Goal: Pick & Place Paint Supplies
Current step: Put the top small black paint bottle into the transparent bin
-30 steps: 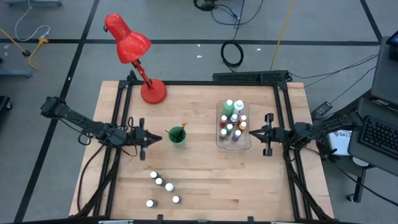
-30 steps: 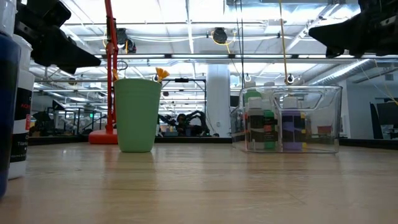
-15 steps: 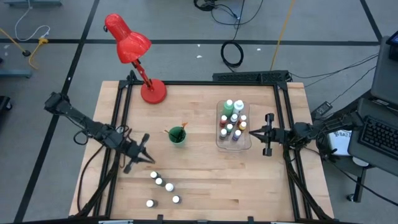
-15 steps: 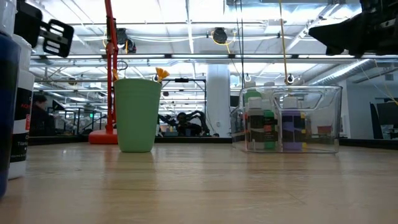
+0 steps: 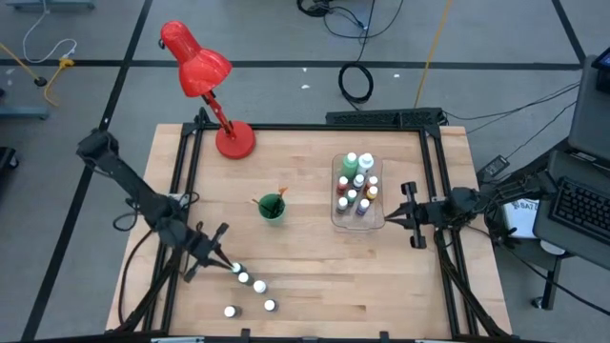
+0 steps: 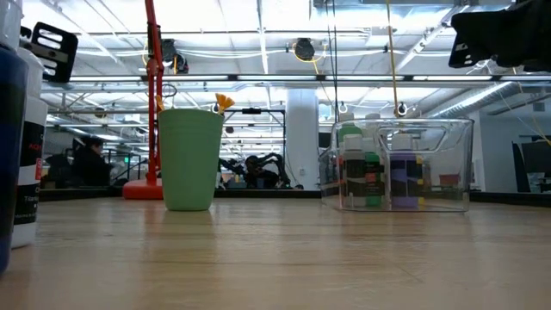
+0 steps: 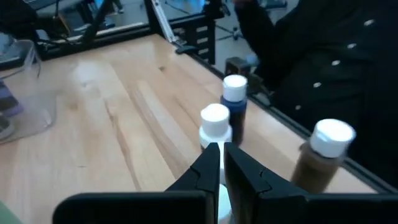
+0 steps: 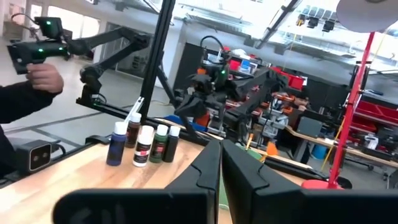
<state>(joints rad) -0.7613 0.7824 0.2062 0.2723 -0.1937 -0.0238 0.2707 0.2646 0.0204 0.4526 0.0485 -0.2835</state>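
The left gripper [image 5: 221, 259] hangs just beside the nearest of five small white-capped paint bottles [image 5: 235, 270] standing loose on the light wooden table [image 5: 315, 286], its dark fingers [image 7: 208, 163] pressed together and holding nothing. The right gripper [image 5: 402, 215], fingers likewise pressed together and empty, hovers just beside the clear rectangular plastic tray [image 5: 335, 223] that holds more bottles. A green round cup [image 5: 272, 208] stands between the two groups.

Dark jointed arms, black tapered fingers [image 7: 210, 167], trailing black cables

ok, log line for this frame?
left tool: shut, at loose bottles | right tool: shut, beside tray | held: nothing
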